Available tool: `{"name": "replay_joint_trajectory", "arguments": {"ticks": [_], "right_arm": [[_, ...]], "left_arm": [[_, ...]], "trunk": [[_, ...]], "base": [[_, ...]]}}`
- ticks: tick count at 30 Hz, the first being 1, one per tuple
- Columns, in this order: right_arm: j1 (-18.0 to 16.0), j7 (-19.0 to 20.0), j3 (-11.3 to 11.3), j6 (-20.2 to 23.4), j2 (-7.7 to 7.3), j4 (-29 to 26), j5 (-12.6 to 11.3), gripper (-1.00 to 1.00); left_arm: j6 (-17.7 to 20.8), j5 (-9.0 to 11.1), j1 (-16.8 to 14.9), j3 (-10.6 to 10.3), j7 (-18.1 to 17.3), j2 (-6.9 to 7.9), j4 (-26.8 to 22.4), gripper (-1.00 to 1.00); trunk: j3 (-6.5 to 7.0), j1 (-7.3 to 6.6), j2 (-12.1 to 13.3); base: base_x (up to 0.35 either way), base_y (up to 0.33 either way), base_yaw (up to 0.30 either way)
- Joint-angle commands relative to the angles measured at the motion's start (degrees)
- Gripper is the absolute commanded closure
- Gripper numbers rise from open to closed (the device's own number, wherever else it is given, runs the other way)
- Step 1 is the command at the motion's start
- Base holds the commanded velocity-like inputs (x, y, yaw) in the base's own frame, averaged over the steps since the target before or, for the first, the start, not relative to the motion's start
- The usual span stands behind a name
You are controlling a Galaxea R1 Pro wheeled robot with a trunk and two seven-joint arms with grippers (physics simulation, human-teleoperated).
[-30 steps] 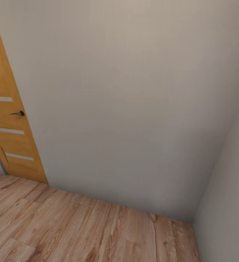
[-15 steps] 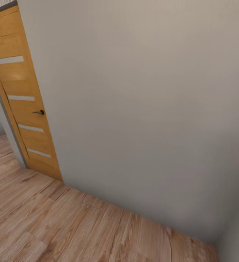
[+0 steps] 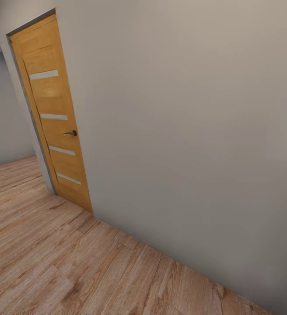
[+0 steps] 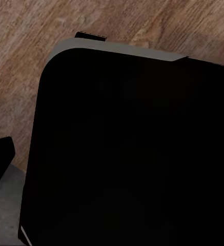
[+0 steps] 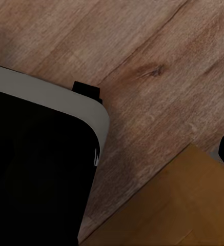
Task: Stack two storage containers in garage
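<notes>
No orange bin is anywhere I can see, only a pale wall (image 3: 191,131) with an amber wooden door (image 3: 51,113) at far left over wood-plank floor (image 3: 51,262), both wrists hanging above the robot's black base (image 4: 127,154), fingers' spread impossible to tell.

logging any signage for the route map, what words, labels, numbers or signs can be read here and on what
None: no readable text in any view.
The wooden door bears only four pale horizontal strips and a dark handle, no lettering.
The pale wall and the wood-plank floor are plain.
The dark body of the robot in the wrist views carries no visible label.
</notes>
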Motion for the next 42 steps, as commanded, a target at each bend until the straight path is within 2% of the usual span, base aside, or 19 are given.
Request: {"name": "replay_joint_trajectory", "arguments": {"ticks": [1, 7, 11, 15, 26, 42], "right_arm": [[0.0, -0.1, 0.4, -0.3, 0.05, 0.1, -0.5, -1.0], [0.0, -0.2, 0.0, -0.3, 0.2, -0.2, -0.7, -1.0], [0.0, -0.3, -3.8, -0.2, 0.36, -0.2, -3.2, -1.0], [0.0, -0.3, -5.1, -0.3, 1.43, -0.2, -4.1, -1.0], [0.0, 0.2, -5.0, -0.4, 1.26, -0.2, -3.5, -1.0], [0.0, 0.2, -5.1, -0.4, 1.12, -0.2, -3.6, -1.0]], "left_arm": [[-0.1, 0.3, 0.0, 0.0, 0.0, 0.0, -0.1, -1.0], [-0.1, 0.3, 0.0, 0.0, 0.0, 0.07, -0.1, -1.0], [-0.1, 0.3, 0.0, -0.1, 0.0, 0.07, -0.1, -1.0], [-0.1, 0.2, 0.0, -0.1, 0.0, 0.07, -0.1, -1.0], [0.0, 0.2, 0.0, -0.1, 0.0, 0.02, -0.1, -1.0], [-0.1, 0.3, 0.0, 0.0, 0.1, 0.03, -0.1, -1.0]], "trunk": [[-0.05, 0.0, 0.0], [-0.05, 0.0, 0.0], [-0.05, 0.0, 0.0], [-0.05, 0.0, 0.0], [-0.05, 0.0, 0.0], [-0.05, 0.0, 0.0]], "base": [[0.0, 0.0, 0.27], [0.0, 0.0, 0.275], [0.0, 0.0, 0.293], [0.0, 0.0, 0.299], [0.038, 0.0, 0.3], [0.297, 0.0, 0.3]]}}
